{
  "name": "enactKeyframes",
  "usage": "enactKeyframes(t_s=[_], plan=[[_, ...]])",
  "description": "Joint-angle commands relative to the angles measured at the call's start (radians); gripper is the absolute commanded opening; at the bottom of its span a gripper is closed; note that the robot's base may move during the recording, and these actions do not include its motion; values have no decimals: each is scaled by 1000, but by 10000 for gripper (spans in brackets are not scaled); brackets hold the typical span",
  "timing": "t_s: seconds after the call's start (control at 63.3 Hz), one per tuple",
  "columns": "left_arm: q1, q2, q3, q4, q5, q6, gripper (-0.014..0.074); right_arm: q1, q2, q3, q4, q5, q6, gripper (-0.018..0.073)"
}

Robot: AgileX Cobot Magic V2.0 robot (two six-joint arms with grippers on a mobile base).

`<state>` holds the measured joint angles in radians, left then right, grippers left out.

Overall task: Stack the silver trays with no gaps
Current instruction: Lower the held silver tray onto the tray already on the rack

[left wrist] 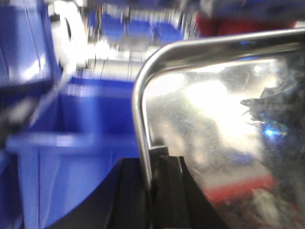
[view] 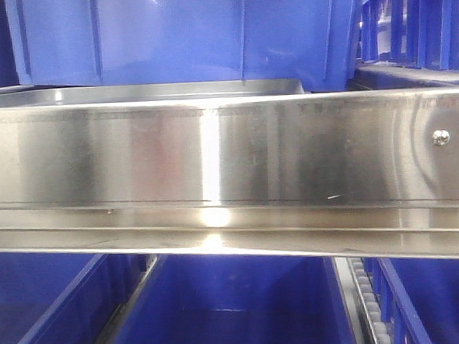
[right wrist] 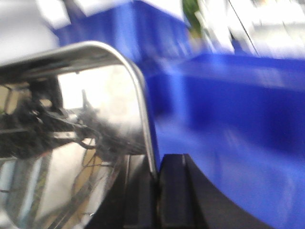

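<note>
In the left wrist view a silver tray (left wrist: 219, 109) with a rolled rim and a scuffed, reflective bottom fills the right half. My left gripper (left wrist: 151, 160) is shut on its left rim, one black finger on each side of the edge. The right wrist view shows a silver tray (right wrist: 86, 109) on the left, and my right gripper (right wrist: 157, 168) is shut on its right rim. Whether both hold the same tray I cannot tell. In the front view a thin silver tray edge (view: 147, 92) lies just above the rail. Neither gripper shows there.
A long steel rail (view: 228, 152) with a screw (view: 441, 136) spans the front view. Blue plastic bins stand above it (view: 182, 31) and below it (view: 238, 312). More blue bins lie beside the tray, left (left wrist: 71, 143) and right (right wrist: 228, 124). Both wrist views are blurred.
</note>
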<state>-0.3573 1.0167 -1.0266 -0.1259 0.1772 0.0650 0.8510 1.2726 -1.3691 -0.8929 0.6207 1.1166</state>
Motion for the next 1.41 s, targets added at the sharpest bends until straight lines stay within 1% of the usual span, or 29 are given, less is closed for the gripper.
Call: enactKeyframes(t_s=[0.0,0.111,0.19,0.3,0.379,0.553,0.648,0.743,0.79,0.98,1.391], plan=[[20,45,-5,-2,45,-38,-16,24,50,-2,71,-103,-8,-79],[100,86,-5,-2,95,-124,-16,42,93,-2,87,0,-37,-79],[157,108,-5,-5,141,-131,-16,54,121,-2,103,60,-39,-79],[196,143,-5,-7,229,-131,-16,56,161,-2,121,134,-46,-79],[189,166,-5,-9,273,-131,-16,56,187,-2,142,186,-49,-79],[132,190,-5,-9,303,-129,-16,56,225,-2,242,235,-147,-79],[114,190,-5,-9,309,-129,-16,56,243,-2,245,268,-169,-79],[113,191,-5,4,314,-129,-16,54,257,-2,247,303,-169,-79],[113,197,-5,11,310,-116,-16,54,266,-2,248,301,-169,-79],[113,204,-5,32,324,-116,-16,52,280,-2,241,276,-169,-79],[113,204,-5,32,328,-116,-16,52,280,-2,225,254,-169,-79]])
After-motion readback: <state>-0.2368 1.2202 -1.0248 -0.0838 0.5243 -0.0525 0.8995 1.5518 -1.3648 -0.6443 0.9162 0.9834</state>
